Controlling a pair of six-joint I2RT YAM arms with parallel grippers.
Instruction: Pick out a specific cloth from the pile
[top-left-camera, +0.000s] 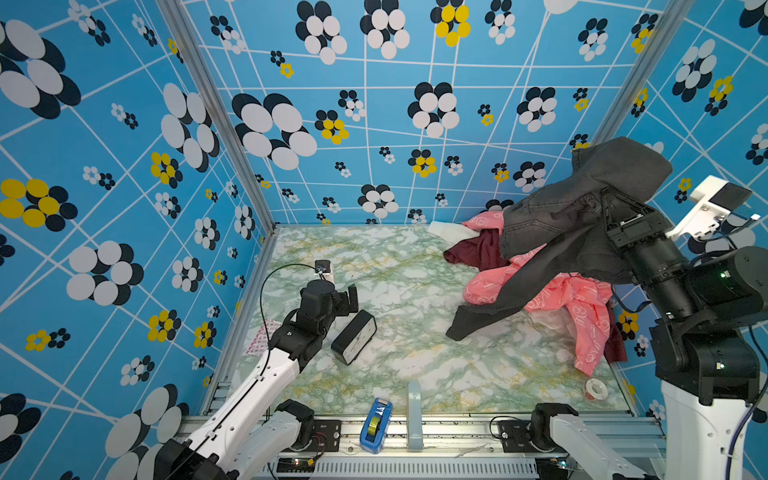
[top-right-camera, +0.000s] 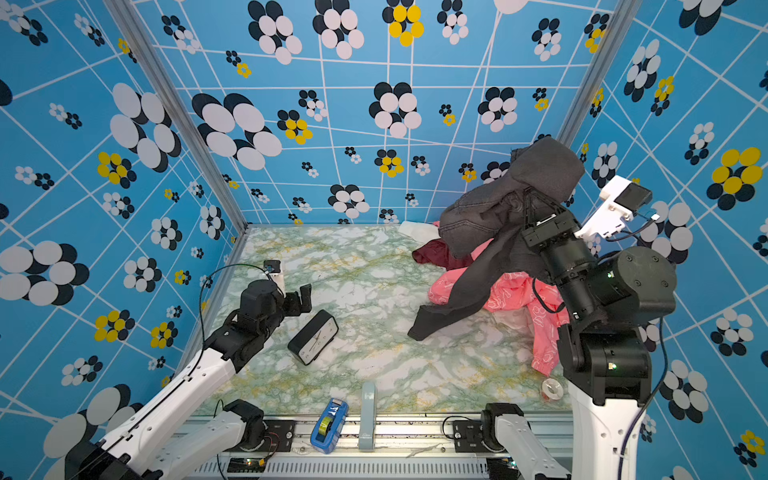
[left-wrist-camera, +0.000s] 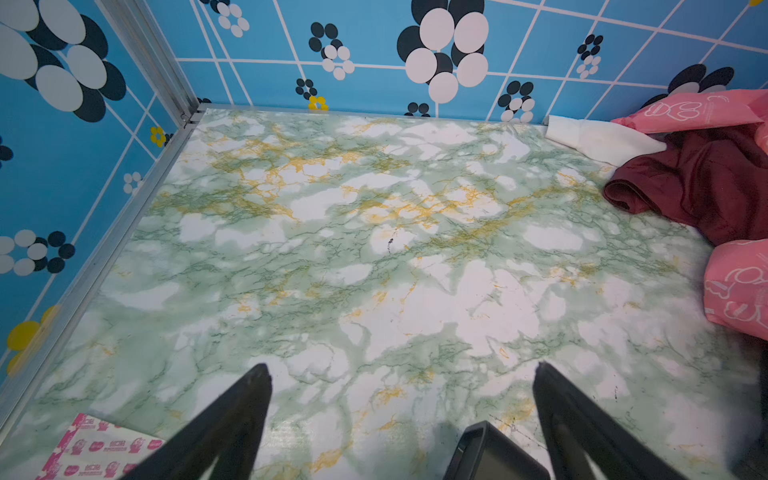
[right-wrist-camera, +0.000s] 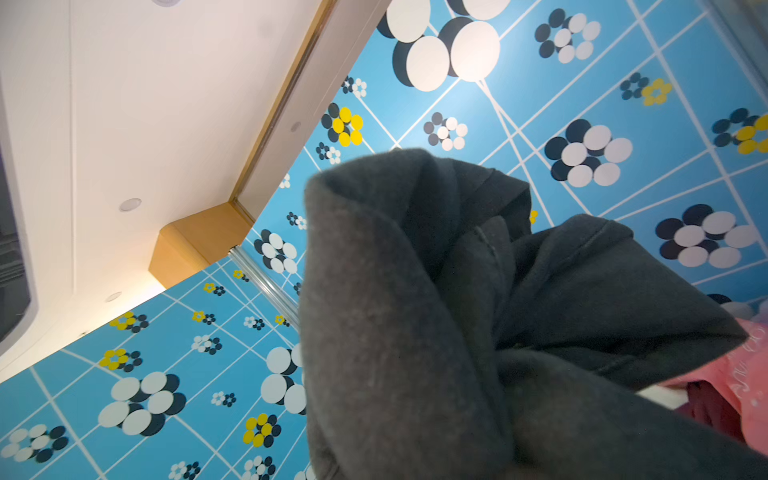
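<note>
The cloth (top-left-camera: 582, 195) is charcoal-black and hangs high in the air at the back right in both top views, draped over my right gripper (top-left-camera: 606, 201), which is shut on it. One sleeve-like end trails down across the pile (top-left-camera: 552, 291) to the table. In the right wrist view the cloth (right-wrist-camera: 395, 311) fills the lower frame and hides the fingers. The pile holds a pink printed jacket (top-right-camera: 515, 291), a maroon piece (top-left-camera: 478, 251) and a white piece (top-left-camera: 446, 230). My left gripper (top-left-camera: 353, 297) hovers open and empty over the table at the left (left-wrist-camera: 401, 368).
A black clock (top-left-camera: 353, 336) lies just beside my left gripper. A blue tape dispenser (top-left-camera: 376, 424) and a grey-blue upright piece (top-left-camera: 414, 415) stand at the front edge. A small tape roll (top-left-camera: 596, 388) lies front right. A pink-printed packet (left-wrist-camera: 104, 444) lies by the left wall.
</note>
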